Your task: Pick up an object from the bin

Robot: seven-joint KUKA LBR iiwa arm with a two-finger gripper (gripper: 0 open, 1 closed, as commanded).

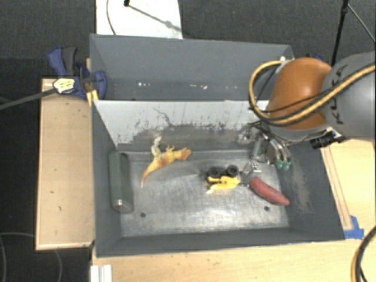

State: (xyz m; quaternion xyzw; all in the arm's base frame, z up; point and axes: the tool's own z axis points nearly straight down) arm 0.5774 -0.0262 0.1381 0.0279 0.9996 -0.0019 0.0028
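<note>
Lying nearest the front wall of the grey metal bin [205, 239], on the right of its floor: one dark red oblong thing with rounded ends [269, 192], smooth, set on a slant, its upper end towards the left and its lower end towards the right wall.

Item, left side of the floor: one dark grey-green cylinder [120, 181], on its side, lengthwise along the left wall and just beside it, well apart from everything else.

Item, middle right: one small yellow and black toy with round black parts like wheels [223, 178], just left of the red oblong's upper end; whether the two touch cannot be told.

Item, middle left, further back: one yellow and orange plastic toy lizard [165, 157], flat on the floor, long tail trailing down to the left, apart from the toy and from the cylinder.

Item, right side, above the floor: the metal gripper [255, 168], its tip low over the gap between the yellow and black toy and the upper end of the red oblong, closest to the oblong. How wide it stands open cannot be told from this angle, and nothing is seen held in it.

Item, behind and above: the round orange cover [299, 93] at the wrist, with yellow and black cables [254, 87] looped round it, and the grey arm [355, 98] leading off to the right.
</note>
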